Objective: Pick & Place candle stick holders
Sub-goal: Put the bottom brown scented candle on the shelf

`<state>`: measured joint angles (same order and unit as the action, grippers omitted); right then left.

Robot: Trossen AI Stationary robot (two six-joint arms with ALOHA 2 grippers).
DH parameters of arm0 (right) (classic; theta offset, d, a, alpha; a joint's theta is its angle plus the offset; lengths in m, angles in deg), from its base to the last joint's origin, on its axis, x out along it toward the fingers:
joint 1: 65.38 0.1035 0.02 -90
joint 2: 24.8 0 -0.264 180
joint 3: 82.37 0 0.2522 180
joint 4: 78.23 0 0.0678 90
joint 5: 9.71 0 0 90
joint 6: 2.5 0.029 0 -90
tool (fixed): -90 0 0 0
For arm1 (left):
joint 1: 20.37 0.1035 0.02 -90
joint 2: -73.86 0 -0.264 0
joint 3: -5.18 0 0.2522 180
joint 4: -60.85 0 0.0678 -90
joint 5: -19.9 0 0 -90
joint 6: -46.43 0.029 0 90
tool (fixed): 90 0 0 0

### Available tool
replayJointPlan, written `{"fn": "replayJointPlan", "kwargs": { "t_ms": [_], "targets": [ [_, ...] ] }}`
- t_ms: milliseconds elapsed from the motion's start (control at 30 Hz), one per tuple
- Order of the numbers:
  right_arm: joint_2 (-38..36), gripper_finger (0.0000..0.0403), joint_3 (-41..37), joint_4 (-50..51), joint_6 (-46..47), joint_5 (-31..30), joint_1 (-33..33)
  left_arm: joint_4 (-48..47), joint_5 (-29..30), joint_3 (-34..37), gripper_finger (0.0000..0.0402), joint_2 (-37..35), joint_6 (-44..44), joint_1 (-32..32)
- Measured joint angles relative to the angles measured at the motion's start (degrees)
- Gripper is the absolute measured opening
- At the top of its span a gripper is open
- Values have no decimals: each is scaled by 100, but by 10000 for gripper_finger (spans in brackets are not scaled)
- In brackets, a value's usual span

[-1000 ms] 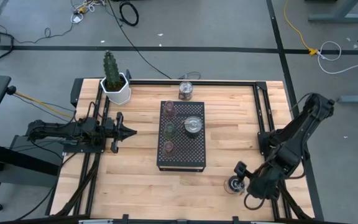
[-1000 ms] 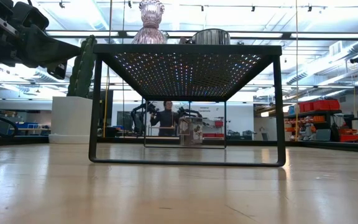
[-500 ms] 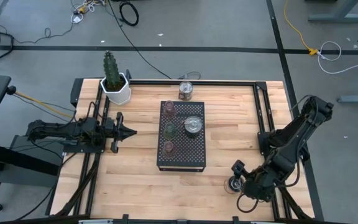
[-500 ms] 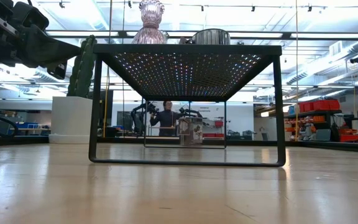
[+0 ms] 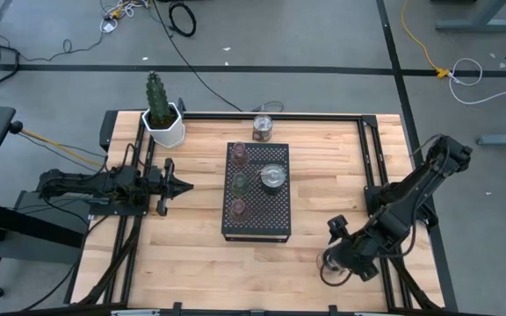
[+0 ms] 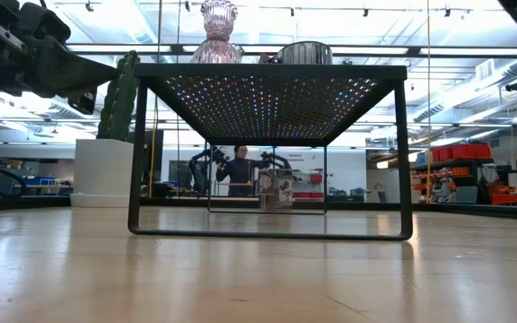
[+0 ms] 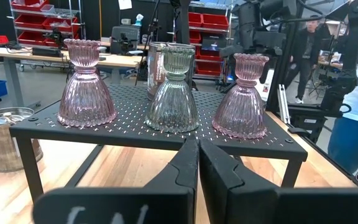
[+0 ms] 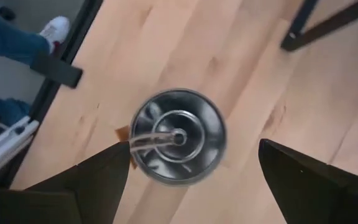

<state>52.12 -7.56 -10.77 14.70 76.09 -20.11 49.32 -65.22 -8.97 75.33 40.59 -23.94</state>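
The right gripper is hovering directly above the wide silvery metal can, fingers spread and straddling it (upright, near the table's front right edge). The left gripper, closed and empty, is waiting well away, facing the black perforated stand.

The left arm lies low and stretched along the left side of the counter, its left gripper pointing inward with the fingers pressed together. The right arm bends down at the near right corner, its right gripper pointing downward with fingers spread wide.
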Motion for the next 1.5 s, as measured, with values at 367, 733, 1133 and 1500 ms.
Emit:
{"fn": "replayJointPlan", "kwargs": {
  "t_ms": [367,733,1133,1500],
  "targets": [
    [64,355,95,282,1375,120,-691,0,0,-1,18,0,0,0],
    [666,355,95,253,2024,429,-680,0,0,-1,18,0,1,1],
    [754,355,95,134,2159,502,-494,0,0,1,18,0,1,-1],
    [754,355,287,181,2295,668,-212,0,1,-1,18,0,1,0]
  ]
}}
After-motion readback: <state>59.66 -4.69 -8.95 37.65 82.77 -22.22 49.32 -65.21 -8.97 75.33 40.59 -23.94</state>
